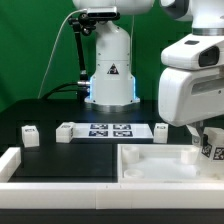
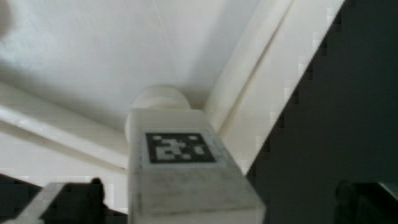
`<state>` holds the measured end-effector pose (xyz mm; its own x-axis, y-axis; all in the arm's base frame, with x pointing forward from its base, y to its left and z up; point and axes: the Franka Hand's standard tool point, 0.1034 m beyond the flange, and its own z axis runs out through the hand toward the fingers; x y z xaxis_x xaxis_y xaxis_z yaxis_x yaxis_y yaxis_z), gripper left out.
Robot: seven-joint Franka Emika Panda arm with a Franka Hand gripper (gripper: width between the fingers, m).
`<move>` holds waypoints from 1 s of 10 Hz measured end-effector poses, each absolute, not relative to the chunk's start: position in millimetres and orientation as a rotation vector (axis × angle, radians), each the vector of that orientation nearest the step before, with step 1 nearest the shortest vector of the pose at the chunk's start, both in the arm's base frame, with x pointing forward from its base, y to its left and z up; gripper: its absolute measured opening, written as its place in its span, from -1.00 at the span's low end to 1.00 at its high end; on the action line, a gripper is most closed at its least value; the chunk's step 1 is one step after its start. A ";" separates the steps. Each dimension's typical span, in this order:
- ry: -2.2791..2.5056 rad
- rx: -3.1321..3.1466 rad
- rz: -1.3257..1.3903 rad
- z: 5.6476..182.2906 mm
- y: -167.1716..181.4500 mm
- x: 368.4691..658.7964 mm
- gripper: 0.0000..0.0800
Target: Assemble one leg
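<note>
The leg (image 2: 178, 150), a chunky white block with a square marker tag, stands on end at a corner of the big white tray (image 2: 89, 70). Its rounded end touches the tray floor by the raised rim. My gripper (image 2: 214, 200) straddles the leg. The dark fingertips (image 2: 75, 198) stand a little off its sides, so the jaws look open. In the exterior view the leg (image 1: 213, 150) is under my gripper (image 1: 206, 138), at the right end of the tray (image 1: 150, 160).
Three more white legs (image 1: 30, 135) (image 1: 66, 130) (image 1: 160, 130) lie on the black table. The marker board (image 1: 110, 130) lies between them. A long white part (image 1: 10, 162) runs along the front. The robot base (image 1: 108, 70) stands behind.
</note>
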<state>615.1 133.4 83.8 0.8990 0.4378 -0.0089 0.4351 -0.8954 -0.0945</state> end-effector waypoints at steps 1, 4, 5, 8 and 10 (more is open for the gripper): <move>-0.685 -2.973 0.046 83.6 133.4 615.0 0.62; -0.682 -2.975 0.046 83.6 131.9 615.4 -0.21; -0.682 -2.975 0.046 83.6 131.8 615.4 -0.21; -0.625 -2.987 0.048 83.7 132.0 615.5 -0.21; -0.543 -2.989 0.051 83.6 128.8 616.0 -0.21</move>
<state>616.0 128.8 83.6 0.9357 0.3525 -0.0142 0.3491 -0.9309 -0.1075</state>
